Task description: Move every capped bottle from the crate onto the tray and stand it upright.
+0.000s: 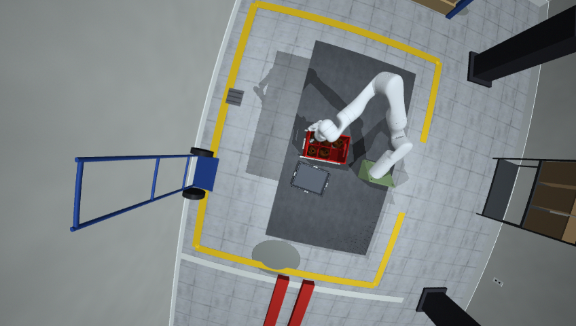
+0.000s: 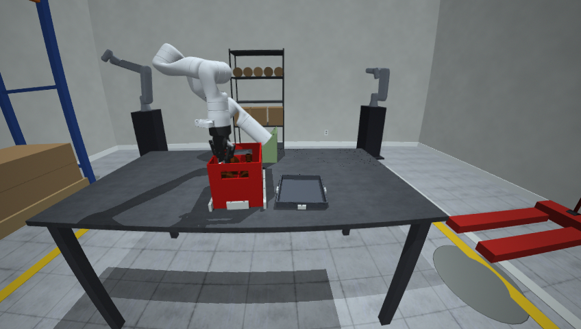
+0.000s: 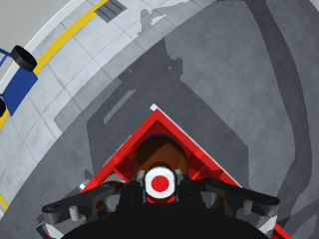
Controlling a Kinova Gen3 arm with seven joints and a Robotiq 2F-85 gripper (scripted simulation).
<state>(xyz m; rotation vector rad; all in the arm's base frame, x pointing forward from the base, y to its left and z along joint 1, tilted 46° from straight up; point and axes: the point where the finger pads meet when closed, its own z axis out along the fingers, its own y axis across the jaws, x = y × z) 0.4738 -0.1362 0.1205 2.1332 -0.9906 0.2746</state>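
Note:
A red crate [image 1: 327, 147] stands on the dark table and holds several brown bottles [image 1: 324, 152]; it also shows in the exterior view [image 2: 235, 175]. My gripper [image 2: 222, 153] reaches down into the crate's near left corner cell. In the wrist view my gripper [image 3: 159, 178] is shut on the neck of a brown bottle with a red and white cap [image 3: 159, 182], which stands upright in that corner cell of the crate [image 3: 159, 146]. The grey tray [image 1: 310, 178] lies empty beside the crate; it also shows in the exterior view [image 2: 301, 190].
A green wedge base [image 1: 375, 173] carries the arm at the table's back edge. White blocks [image 2: 237, 205] sit against the crate's foot. A shelf rack [image 2: 255, 95] and two black pedestals [image 2: 371, 128] stand behind the table.

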